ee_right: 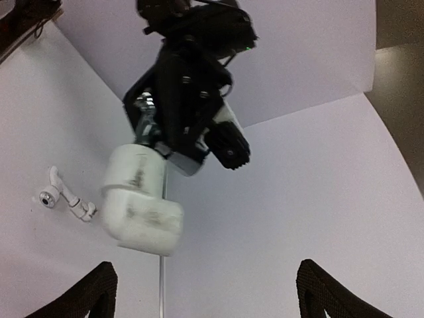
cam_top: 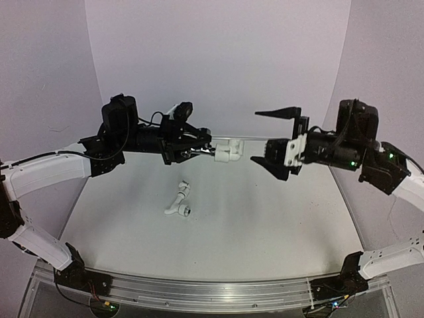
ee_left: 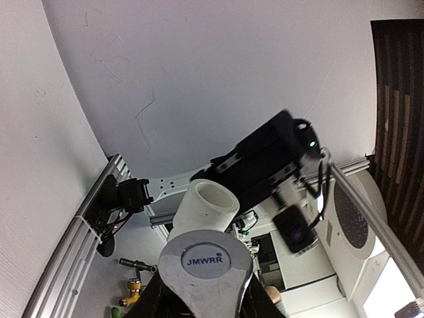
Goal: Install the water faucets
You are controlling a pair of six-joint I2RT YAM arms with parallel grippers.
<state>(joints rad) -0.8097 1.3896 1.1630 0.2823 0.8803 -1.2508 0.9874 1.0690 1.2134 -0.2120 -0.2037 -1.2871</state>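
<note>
- Faucet (cam_top: 226,152) in mid-air, clamped in left gripper (cam_top: 209,152) jaws.
- Right gripper (cam_top: 256,137) at its 3 o'clock, jaws apart, not touching.
- Second faucet (cam_top: 177,203) at 7 o'clock, mid-worktop (cam_top: 278,238), well apart from edges.

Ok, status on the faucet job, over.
Left tool shut on faucet with white elbow, held off the table. Right tool open, short of the elbow. Second faucet lying on table. Gap between tools clear.

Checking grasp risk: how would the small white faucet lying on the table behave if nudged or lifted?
The faucet looks like rigid plastic, so probably stiff and light. Its bent, uneven shape suggests it would pivot or skid on the smooth table rather than roll far. Its rounded sections might slip between jaws.
</note>
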